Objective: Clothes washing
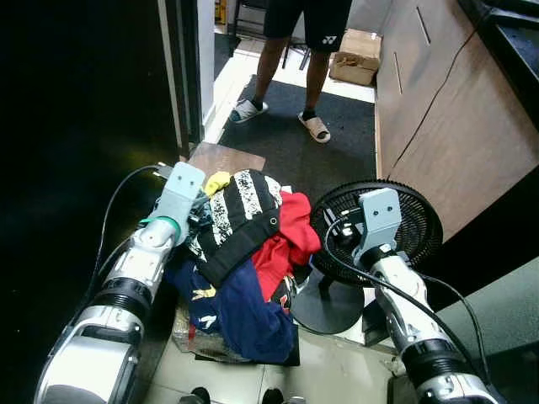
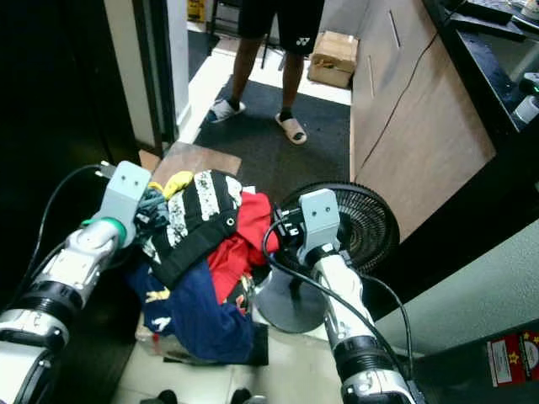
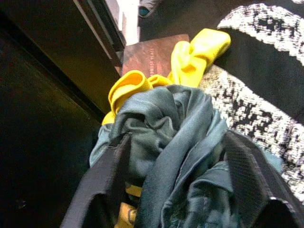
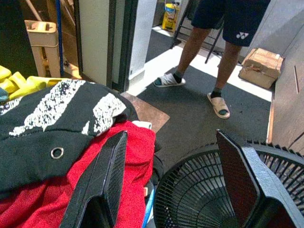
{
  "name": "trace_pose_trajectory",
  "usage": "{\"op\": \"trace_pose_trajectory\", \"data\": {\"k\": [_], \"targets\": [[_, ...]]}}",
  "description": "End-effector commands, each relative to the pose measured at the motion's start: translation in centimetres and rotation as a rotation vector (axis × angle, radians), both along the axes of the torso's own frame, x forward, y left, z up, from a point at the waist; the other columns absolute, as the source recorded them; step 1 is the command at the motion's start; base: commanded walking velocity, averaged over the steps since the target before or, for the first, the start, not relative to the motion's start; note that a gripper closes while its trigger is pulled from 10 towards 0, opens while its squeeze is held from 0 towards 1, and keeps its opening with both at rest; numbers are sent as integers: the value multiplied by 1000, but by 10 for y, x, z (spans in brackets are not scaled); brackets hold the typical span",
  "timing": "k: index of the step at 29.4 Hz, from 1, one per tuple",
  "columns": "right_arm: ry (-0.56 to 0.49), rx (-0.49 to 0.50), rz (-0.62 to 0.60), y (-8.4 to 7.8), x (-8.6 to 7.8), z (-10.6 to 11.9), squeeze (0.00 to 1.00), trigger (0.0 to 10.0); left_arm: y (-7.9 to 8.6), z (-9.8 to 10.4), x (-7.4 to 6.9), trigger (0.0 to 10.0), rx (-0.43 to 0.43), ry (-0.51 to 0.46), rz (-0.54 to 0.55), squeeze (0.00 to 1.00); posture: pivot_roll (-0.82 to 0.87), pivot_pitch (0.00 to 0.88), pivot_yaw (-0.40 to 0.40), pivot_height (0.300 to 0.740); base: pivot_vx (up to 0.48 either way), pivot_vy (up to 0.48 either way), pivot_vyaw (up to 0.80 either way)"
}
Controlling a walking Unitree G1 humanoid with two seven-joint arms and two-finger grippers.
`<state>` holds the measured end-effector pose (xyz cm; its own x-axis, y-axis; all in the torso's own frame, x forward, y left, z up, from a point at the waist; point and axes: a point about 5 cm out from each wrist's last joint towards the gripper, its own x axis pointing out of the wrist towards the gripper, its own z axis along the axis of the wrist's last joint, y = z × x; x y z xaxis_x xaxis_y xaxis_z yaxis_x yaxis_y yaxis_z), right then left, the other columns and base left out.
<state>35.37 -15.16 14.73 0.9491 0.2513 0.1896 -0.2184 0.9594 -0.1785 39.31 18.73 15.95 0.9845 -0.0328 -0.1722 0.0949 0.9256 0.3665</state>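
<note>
Left tool [image 3: 173, 156] clamps crumpled grey-green cloth [image 3: 175, 123]; right tool [image 4: 173, 166] open.

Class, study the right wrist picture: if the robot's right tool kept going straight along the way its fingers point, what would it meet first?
Probably the rim of the black fan, just below the right tool; its open fingers straddle the gap between the red garment and the fan. Depth is uncertain.

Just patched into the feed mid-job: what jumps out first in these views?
A heaped pile of clothes sits between the arms, a black-and-white garment topping red and navy ones. The left gripper has its fingers around a grey-green cloth at the pile's left edge; the right gripper hangs open beside a black floor fan. A person stands beyond.
</note>
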Motion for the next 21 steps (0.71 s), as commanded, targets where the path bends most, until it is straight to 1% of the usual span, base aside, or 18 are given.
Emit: {"op": "trace_pose_trajectory", "data": {"k": [1,5,6,8,9,11,12,13,14,15,16,17,21], "targets": [[32,-11,-4,-3,-4,-9,0,10000,3,-11,-3,10000,-15,39,-12,1000,34,212,-68,740,0,0,0],[32,-11,-4,-3,-4,-9,0,10000,3,-11,-3,10000,-15,39,-12,1000,34,212,-68,740,0,0,0],[33,-12,-3,-3,-3,-9,0,10000,3,-16,-5,10000,-25,55,-23,1000,35,213,-71,740,0,0,0],[33,-12,-3,-3,-3,-9,0,10000,3,-16,-5,10000,-25,55,-23,1000,35,213,-71,740,0,0,0],[34,-12,-2,-3,-3,-8,0,10000,-1,-23,-7,10000,-25,77,-30,1000,33,220,-70,740,0,0,0],[34,-12,-2,-3,-3,-8,0,10000,-1,-23,-7,10000,-25,77,-30,1000,33,220,-70,740,0,0,0],[36,-12,-2,-3,-3,-8,0,10000,-5,-29,-9,10000,-27,102,-31,1000,29,227,-69,740,0,0,0],[39,-12,-1,-2,-4,-9,0,10000,-9,-35,-10,10000,-26,119,-25,71,28,234,-67,740,0,0,0],[39,-12,-1,-2,-4,-9,0,10000,-9,-35,-10,10000,-26,119,-25,71,28,234,-67,740,0,0,0],[44,-11,0,-1,-5,-10,0,10000,-10,-37,-10,10000,-33,125,1,0,23,242,-65,740,0,0,0],[48,-10,0,-1,-7,-11,0,10000,-10,-38,-10,10000,-40,126,19,0,23,242,-65,740,0,0,0],[55,-9,0,0,-9,-13,0,10000,-5,-38,-10,0,-52,121,55,0,22,248,-60,740,0,0,0],[57,-8,-1,0,-9,-13,0,10000,-3,-38,-10,0,-56,119,64,0,22,248,-60,740,0,0,0]]}}
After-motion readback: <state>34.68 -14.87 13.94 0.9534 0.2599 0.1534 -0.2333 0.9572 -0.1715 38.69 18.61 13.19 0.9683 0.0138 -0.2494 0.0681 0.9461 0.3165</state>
